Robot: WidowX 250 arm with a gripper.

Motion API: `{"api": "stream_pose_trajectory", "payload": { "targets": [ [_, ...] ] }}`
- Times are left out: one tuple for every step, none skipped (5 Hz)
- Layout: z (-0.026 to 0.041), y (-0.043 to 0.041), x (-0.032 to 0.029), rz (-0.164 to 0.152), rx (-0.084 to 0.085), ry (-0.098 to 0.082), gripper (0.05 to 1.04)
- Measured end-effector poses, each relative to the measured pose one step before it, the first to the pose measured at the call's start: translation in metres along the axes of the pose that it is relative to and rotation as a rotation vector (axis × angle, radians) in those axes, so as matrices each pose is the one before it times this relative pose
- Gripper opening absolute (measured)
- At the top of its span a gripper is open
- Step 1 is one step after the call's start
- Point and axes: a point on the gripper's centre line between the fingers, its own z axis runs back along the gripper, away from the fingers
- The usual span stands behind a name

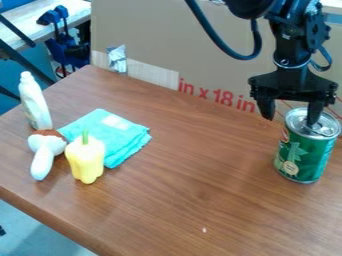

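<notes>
My gripper (291, 121) hangs over the right of the table (200, 185), at about 2 o'clock in the camera view, its two fingers spread with nothing pinched between them. Just below, at 5 o'clock from me, a green food can (306, 157) stands upright. One of my fingertips is over its silver lid, the other off to the left of its rim; I cannot tell whether the first touches metal. The can's label carries a red patch high on its left side, a light green figure and a round pale emblem lower down. Behind the table, large red lettering is printed across a cardboard sheet (160, 40), to 10 o'clock of the can.

Well apart from me, toward 9 o'clock, lies a folded turquoise cloth (127, 142) with a pale patch on top. A yellow toy bell pepper (86, 161) with a green stem stands at the cloth's 7 o'clock side. Just beside the pepper, at its 10 o'clock, is a white mushroom-shaped toy (43, 157) with brown on its head. Behind that, toward 12 o'clock, a white bottle (35, 102) tilts to 11 o'clock.
</notes>
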Motion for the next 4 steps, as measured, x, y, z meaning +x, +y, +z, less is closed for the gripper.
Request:
{"api": "stream_pose_trajectory", "payload": {
  "targets": [
    [0.00125,-0.00269,-0.00952,0.0150,0.0220,0.0500,1.001],
    [0.00269,-0.00283,-0.01542,0.0103,0.0292,0.0795,1.001],
    [0.00312,-0.00666,-0.02758,0.0330,0.0201,0.1223,1.001],
    [0.00127,-0.01457,-0.02168,-0.0177,-0.0153,0.1116,1.002]
  ]
}}
